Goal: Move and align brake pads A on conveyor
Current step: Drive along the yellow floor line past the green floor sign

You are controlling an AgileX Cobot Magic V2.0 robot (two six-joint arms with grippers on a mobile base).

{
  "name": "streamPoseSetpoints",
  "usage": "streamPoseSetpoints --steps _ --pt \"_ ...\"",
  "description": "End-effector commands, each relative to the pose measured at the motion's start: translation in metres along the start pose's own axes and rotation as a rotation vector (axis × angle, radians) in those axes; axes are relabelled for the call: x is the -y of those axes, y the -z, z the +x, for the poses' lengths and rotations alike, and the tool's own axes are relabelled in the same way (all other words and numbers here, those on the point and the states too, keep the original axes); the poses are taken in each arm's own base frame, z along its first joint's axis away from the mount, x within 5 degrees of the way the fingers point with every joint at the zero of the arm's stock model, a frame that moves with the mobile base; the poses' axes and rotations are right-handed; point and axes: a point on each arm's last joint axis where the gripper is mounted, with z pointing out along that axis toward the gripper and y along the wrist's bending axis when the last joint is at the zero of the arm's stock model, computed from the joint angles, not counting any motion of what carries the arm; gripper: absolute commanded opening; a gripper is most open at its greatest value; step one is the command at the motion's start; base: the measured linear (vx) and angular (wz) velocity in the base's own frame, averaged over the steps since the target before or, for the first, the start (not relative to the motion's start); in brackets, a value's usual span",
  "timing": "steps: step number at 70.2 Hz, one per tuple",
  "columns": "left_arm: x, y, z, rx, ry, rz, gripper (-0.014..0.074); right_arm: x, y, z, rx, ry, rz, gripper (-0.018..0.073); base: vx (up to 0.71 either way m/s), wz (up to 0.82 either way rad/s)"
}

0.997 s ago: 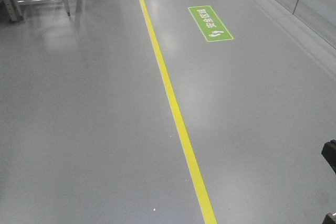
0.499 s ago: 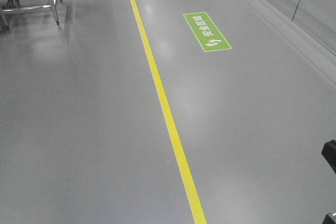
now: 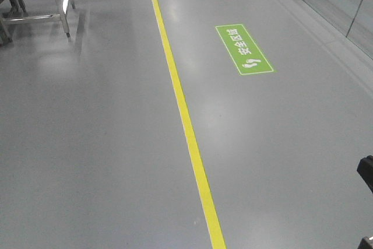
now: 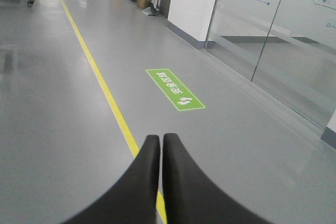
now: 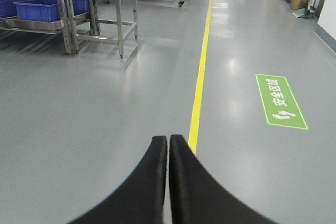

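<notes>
You are viewing an open grey floor (image 3: 87, 144) that is filling all three views. In my judgement the step in hand is travel toward the work station, not handling.

A glass wall (image 4: 278, 40) is standing at 2 o'clock in the left wrist view. Steel racks (image 5: 97, 9) are occupying 10 to 11 o'clock in the right wrist view, and one frame is showing at 10 o'clock in the front view. A yellow line (image 3: 186, 121) is running from 6 o'clock up to 12 o'clock in the front view. A green floor sign (image 3: 245, 49) is lying at 1 o'clock, just right of the line. Blue bins (image 5: 44, 6) are sitting on the racks at 10 o'clock.

The left gripper (image 4: 161, 139) is pointing forward over the line, its jaws pressed together with nothing between them. The right gripper (image 5: 168, 140) is doing the same, jaws closed and empty.

The brake pads A and the conveyor are not appearing in any view, so you cannot fix their position from here.

To do this step well:
- Use the yellow line as your heading reference.
- Leave both pairs of jaws closed and both arms tucked while driving, so that nothing is protruding toward the racks or the glass.
- Keep well apart from the rack legs at 10 o'clock.
- Hold off any arm motion until the dark belt and all four pads are showing in the front view.
</notes>
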Motion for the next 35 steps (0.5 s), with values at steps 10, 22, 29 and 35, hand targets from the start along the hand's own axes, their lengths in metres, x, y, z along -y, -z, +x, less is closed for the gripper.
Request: streamPoseSetpoints --steps 10,22,29,35 --pt "0.0045 0.0010 -0.0132 0.073 -0.009 0.040 -0.0006 0.0016 0.0013 -0.0151 0.093 0.008 0.015 -0.0006 0.47 0.07" --pt "0.0045 0.0010 -0.0132 0.073 -0.009 0.040 -0.0006 0.0016 0.0013 -0.0151 0.093 0.008 0.015 -0.0006 0.48 0.07" --pt "0.0045 0.0010 -0.0132 0.073 -0.009 0.040 -0.0006 0.0016 0.0013 -0.0151 0.093 0.008 0.015 -0.0006 0.48 0.06" --pt "0.0045 0.0010 -0.0132 0.073 -0.009 0.040 -0.0006 0.0016 0.0013 -0.0151 0.093 0.008 0.015 -0.0006 0.49 0.06"
